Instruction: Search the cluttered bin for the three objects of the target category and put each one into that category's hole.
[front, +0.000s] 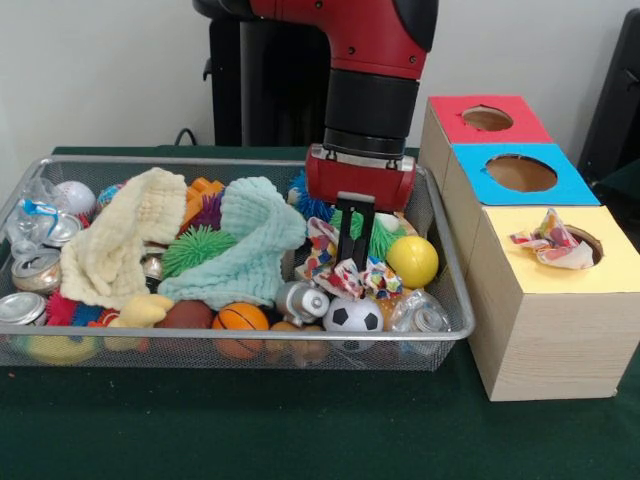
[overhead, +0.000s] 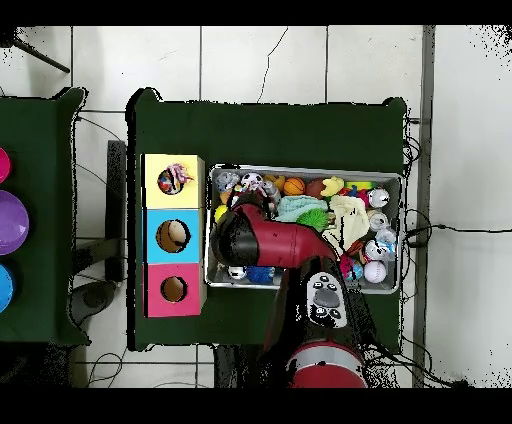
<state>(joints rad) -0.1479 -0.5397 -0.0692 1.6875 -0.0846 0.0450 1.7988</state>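
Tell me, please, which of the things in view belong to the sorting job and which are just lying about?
Job:
- wire bin
- polka-dot cloth in the bin, under the hand
- polka-dot cloth at the yellow box's hole

Lying about:
- mint cloth
- cream cloth
- yellow ball
- soccer ball
- basketball
- blue-topped box
- red-topped box

A plain pale wall (front: 100, 70) fills the background at twelve o'clock in the front view. The table wears a dark green cloth (front: 250, 430). From overhead, the floor (overhead: 260, 60) is large white tiles with grey joints, and a second green-covered table (overhead: 40, 150) stands at nine o'clock.
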